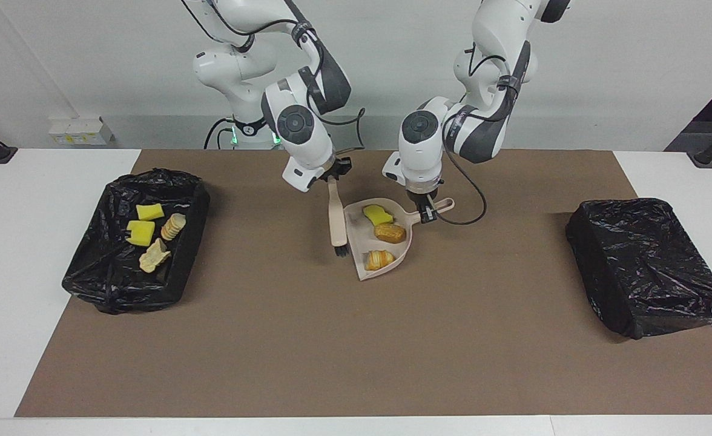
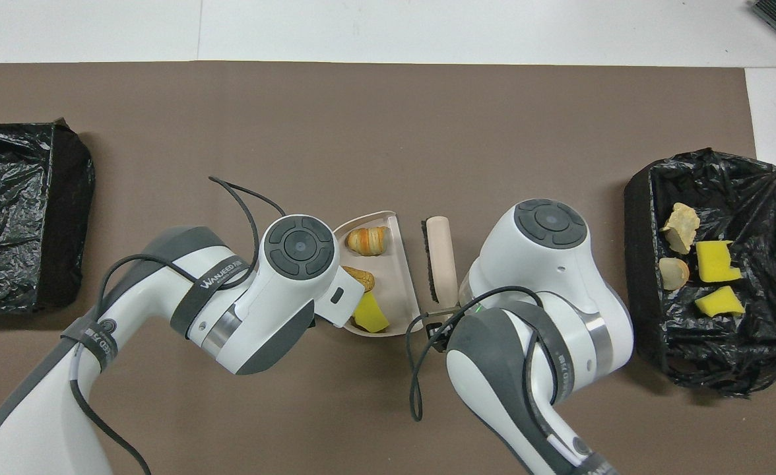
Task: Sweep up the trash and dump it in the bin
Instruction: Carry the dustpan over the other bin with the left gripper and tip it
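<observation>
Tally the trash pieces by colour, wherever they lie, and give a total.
Yellow sponge chunks: 3, two in the bin at and, one in the dustpan at.
Golden-brown bread bits: 4, two in the bin at and, two in the dustpan at and.
Total: 7.
</observation>
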`<state>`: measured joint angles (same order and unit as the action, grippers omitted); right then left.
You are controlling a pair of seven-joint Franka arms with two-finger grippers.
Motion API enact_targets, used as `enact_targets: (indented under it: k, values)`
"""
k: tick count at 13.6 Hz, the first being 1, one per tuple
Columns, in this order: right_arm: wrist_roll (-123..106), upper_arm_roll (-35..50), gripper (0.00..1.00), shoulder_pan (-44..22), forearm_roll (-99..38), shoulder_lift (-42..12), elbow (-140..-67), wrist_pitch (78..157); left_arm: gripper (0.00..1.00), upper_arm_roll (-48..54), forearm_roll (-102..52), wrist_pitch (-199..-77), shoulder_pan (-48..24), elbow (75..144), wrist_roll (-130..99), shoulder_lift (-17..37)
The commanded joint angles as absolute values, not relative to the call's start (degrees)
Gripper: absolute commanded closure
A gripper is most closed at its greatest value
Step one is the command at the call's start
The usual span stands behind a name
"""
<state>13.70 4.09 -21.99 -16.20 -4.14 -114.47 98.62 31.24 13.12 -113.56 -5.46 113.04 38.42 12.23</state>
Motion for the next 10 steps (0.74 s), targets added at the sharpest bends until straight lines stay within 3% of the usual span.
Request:
enact_targets:
  k: [1,7,10]
  values:
    - [13.01,4.22,1.00,-20.14,-12.23,-2.90,-111.90,93.71,1.00,28.85,12.75,-115.05,-4.74,115.58,45.15,7.84]
    - [12.39,4.04,1.00,-14.95,-4.32,-2.20,-109.34,87.89,1.00,16.82,3.63,-112.42,-5.19,118.65,67.37,-3.67]
    - [13.00,4.39,1.00,-14.76,-5.18,-1.93,-109.77,88.59,1.00,5.57,0.35,-110.57,-5.45,116.73,79.94,-5.89]
